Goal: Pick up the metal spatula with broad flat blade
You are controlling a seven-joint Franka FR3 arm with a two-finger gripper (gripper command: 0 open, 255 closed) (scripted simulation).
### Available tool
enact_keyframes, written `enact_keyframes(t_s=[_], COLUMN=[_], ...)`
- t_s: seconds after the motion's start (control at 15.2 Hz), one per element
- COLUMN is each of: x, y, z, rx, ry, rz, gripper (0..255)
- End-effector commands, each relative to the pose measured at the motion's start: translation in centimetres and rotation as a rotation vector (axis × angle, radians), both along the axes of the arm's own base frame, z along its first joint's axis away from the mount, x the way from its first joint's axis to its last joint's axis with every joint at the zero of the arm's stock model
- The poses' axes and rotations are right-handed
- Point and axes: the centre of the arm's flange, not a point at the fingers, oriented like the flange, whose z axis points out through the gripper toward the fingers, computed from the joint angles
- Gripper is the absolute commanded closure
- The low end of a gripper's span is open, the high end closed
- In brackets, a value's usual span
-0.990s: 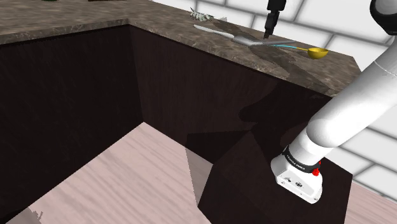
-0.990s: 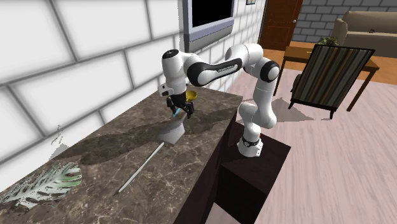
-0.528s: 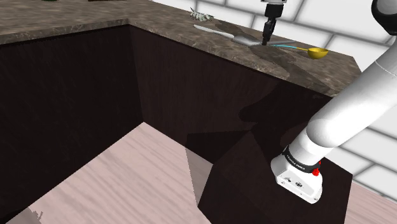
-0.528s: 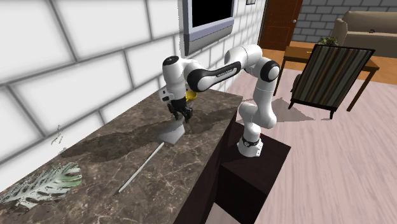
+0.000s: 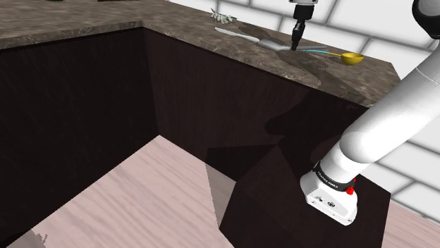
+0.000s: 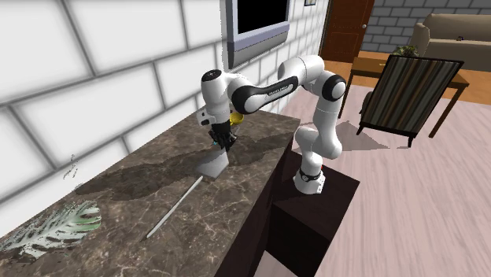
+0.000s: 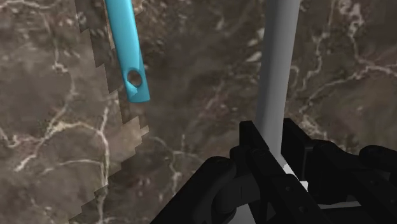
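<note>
The grey metal spatula (image 6: 212, 165) lies on the dark marble counter (image 6: 118, 197), its thin handle stretching toward the yellow spoon and its broad blade near the arm. In the shoulder view the spatula (image 5: 270, 44) lies just beside the gripper (image 5: 295, 46). My black gripper (image 6: 221, 146) points straight down onto the handle, near the blade. In the wrist view a grey strip of the spatula (image 7: 277, 70) runs between the fingers (image 7: 254, 156), and the gripper (image 7: 280, 164) is shut on it. The spatula still rests on the counter.
A measuring spoon with a yellow bowl (image 5: 351, 58) and a turquoise handle (image 7: 129, 54) lies close beside the gripper. A pale leaf (image 6: 49, 227) lies at the counter's far end. A brick wall (image 6: 102, 71) backs the counter. The counter edge drops to the floor.
The gripper came down a little onto the spatula's handle and its fingers closed from wide apart to clasping the grey strip. The spatula has not moved.
</note>
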Motion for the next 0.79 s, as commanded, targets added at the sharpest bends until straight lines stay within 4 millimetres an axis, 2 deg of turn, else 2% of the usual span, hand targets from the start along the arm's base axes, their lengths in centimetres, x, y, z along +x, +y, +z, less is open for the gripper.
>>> enact_keyframes(t_s=[0.0,0.73], x=[0.1,0.1], y=[-0.1,-0.1], z=[0.0,5.8], rx=[0.0,0.0], ry=[0.0,0.0], rz=[0.0,0.0], gripper=[255,255])
